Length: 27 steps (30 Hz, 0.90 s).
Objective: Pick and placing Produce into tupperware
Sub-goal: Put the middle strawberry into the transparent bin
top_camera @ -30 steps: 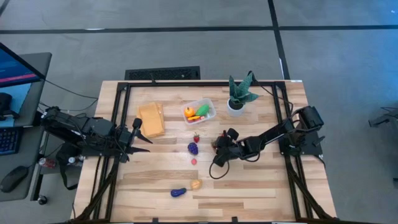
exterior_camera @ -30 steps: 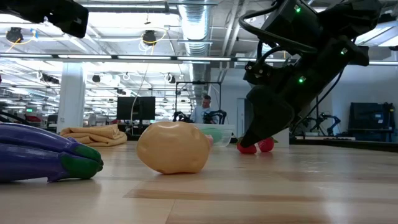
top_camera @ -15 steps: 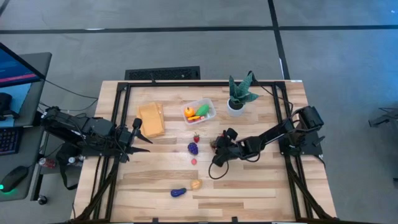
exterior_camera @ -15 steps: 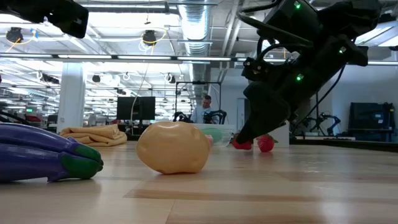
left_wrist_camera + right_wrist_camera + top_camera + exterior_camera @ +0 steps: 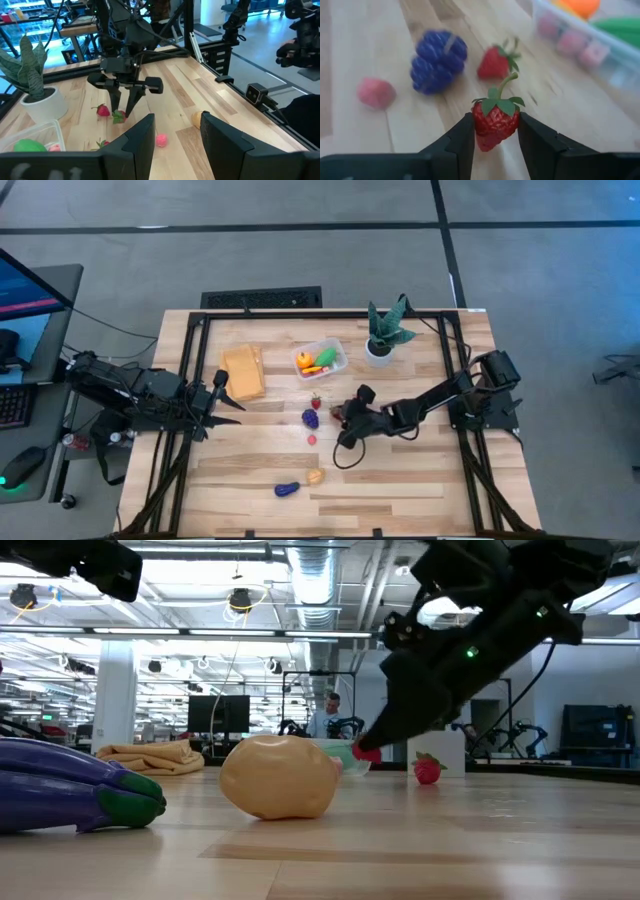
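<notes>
Left arm at the table's left edge, its gripper [image 5: 232, 407] clear of all objects; the left wrist view shows a gap between the two fingers [image 5: 135, 142] with nothing in it. Just beside it lies the cloth [image 5: 243, 371], flat on the table [image 5: 260, 470]. Near the front edge, the eggplant [image 5: 287, 489] and a tan piece [image 5: 315, 476] lie side by side; in the low view they are the nearest objects (eggplant [image 5: 70, 785], tan piece [image 5: 279, 777]). At centre: the grapes [image 5: 311, 418], a pink bit [image 5: 311, 439] in front of them and a strawberry [image 5: 316, 402] behind them, all loose on the wood. Behind these stands the tub [image 5: 321, 358], holding an orange piece, a green piece and what appear to be small pink bits, seen blurred through its wall in the right wrist view [image 5: 590, 47]. Right of the grapes, the right gripper [image 5: 343, 411] is closed on a second strawberry [image 5: 495, 120], pinched at its sides, stem upward; the low view shows this berry [image 5: 366, 751] lifted off the table. The plant [image 5: 385, 332] stands at the back, right of the tub. The right arm reaches in from its base at the table's right edge.
</notes>
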{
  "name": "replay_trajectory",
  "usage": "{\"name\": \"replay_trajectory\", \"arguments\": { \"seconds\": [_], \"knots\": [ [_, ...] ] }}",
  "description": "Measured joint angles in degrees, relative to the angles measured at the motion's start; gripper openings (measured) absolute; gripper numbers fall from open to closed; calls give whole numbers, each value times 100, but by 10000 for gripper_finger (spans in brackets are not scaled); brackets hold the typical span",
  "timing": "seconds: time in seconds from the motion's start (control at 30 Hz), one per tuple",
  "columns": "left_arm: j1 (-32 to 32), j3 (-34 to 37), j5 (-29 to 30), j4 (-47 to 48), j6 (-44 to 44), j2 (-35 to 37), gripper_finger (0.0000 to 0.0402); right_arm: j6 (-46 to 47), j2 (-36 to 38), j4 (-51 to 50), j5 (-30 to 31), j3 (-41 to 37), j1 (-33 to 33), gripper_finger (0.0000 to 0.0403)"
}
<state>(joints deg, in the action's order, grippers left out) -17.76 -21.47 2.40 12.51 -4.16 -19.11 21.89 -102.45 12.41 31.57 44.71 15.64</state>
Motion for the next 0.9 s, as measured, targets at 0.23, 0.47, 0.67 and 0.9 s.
{"name": "replay_trajectory", "arguments": {
  "seconds": [0.23,0.47,0.67,0.9],
  "knots": [
    [0,-1,0,2,0,0,148,-617,0,801,288,0,-185,128],
    [0,-1,0,2,-1,-2,148,-894,0,1447,733,0,-506,131],
    [0,1,0,2,-2,-2,148,-842,0,1781,793,0,-959,130],
    [0,0,0,2,-9,-1,148,-838,0,2338,745,0,-1436,130]
  ]
}}
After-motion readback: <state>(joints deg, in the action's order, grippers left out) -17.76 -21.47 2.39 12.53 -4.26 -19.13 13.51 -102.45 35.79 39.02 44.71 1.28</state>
